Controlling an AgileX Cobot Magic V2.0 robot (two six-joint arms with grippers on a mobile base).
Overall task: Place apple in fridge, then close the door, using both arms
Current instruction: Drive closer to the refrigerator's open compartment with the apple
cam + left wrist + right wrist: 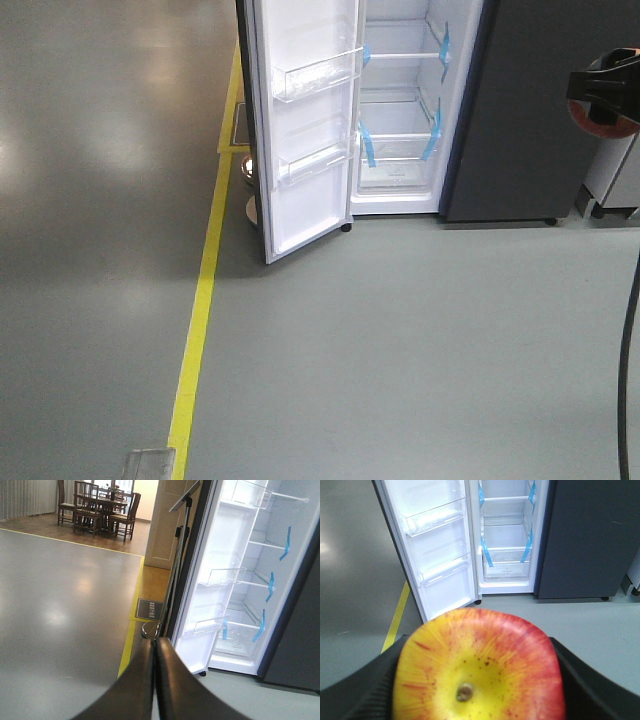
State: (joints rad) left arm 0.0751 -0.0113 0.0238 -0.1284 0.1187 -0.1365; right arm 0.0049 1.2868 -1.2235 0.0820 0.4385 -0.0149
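We hold the apple (480, 665) in our right pincer (479, 642), whose two black fingers (362, 695) press against its left and right flanks. The jaws stand about as wide apart as the fruit itself. The apple fills the lower part of the right wrist view, calyx end toward the camera, yellow in the middle and streaked red toward the rim. In the front view it shows as a reddish patch inside the dark pincer at the right edge, up in the air and well apart from the fridge (460, 110).

Our left pincer (155, 647) has its two dark fingers (137, 680) pressed flat together with nothing between them. It points toward the foot of the open door (310, 130).

The fridge stands ahead of us on the grey floor (400, 350). Its door is swung wide to the left, with the white inner face turned toward us. Three clear bins (315, 75) sit on that face, one above the other. Inside, white shelves (400, 57) carry strips of blue tape (443, 45) at their ends, and we see nothing on them. A plain dark grey cabinet (540, 110) stands against the fridge's right side. A yellow line (200, 300) runs along the floor left of the door. The left wrist view shows a thin metal stand (177, 570) behind the door, and wooden chairs (100, 507) far off.
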